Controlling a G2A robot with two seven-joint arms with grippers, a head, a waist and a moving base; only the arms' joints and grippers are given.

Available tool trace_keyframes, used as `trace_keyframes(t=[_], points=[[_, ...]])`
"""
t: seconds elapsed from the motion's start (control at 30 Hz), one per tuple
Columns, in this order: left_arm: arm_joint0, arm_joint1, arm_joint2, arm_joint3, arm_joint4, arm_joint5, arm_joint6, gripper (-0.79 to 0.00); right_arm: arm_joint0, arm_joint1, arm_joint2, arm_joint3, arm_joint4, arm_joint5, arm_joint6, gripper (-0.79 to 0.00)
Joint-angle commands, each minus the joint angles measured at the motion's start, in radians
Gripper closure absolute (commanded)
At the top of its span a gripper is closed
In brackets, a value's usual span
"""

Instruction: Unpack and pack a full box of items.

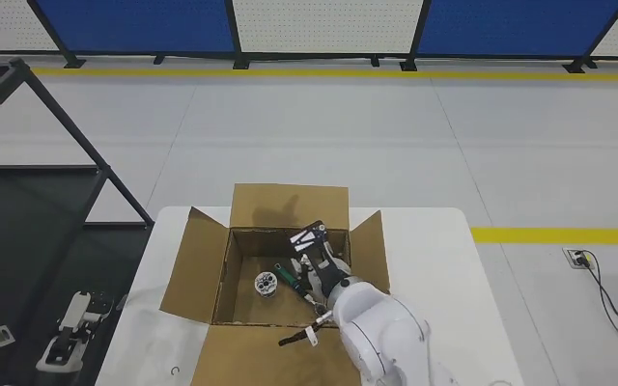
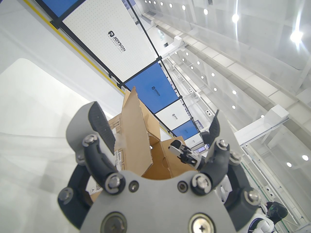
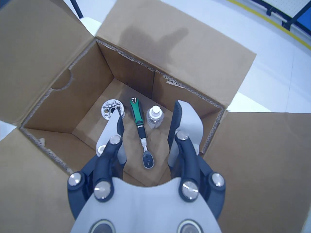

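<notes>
An open cardboard box [image 1: 290, 206] stands on the white table [image 1: 435, 280], its flaps spread out. On its floor lie a ratchet wrench with a green handle [image 3: 141, 132], a small clear bottle with a white cap [image 3: 154, 117] and a round metal disc with holes [image 3: 110, 108]. My right gripper [image 3: 148, 117] hangs open above the box opening, over the wrench, holding nothing; in the top view it is over the box's right half [image 1: 319, 251]. My left gripper [image 2: 156, 120] is open and empty, low at the box's left side, pointing upward past a box flap [image 2: 136, 132].
Bare white tabletop lies right of the box [image 1: 454, 309]. The box flaps [image 3: 255, 151] stick out on all sides around the opening. A black frame [image 1: 68, 125] stands at the table's left. Blue and white partition panels [image 1: 328, 24] close off the far floor.
</notes>
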Motion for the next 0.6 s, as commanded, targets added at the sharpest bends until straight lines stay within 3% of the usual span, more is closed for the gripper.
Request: trace_keyframes(t=[0.0,0.03,0.27,0.5,0.57], points=[[0.000,0.000,0.000,0.000,0.000,0.000,0.000,-0.785,-0.025,0.005,0.022,-0.076,-0.010,-0.018,0.009,-0.600],[0.000,0.000,0.000,0.000,0.000,0.000,0.000,-0.785,-0.033,0.008,0.036,-0.107,-0.018,-0.019,0.015,-0.782],[0.000,0.000,0.000,0.000,0.000,0.000,0.000,-0.785,-0.080,0.020,0.201,-0.274,0.049,-0.007,0.060,-0.785],[0.000,0.000,0.000,0.000,0.000,0.000,0.000,-0.785,-0.108,0.039,0.438,-0.267,0.316,-0.079,0.161,-0.785],[0.000,0.000,0.000,0.000,0.000,0.000,0.000,-0.785,-0.109,0.040,0.451,-0.263,0.328,-0.082,0.170,-0.785]])
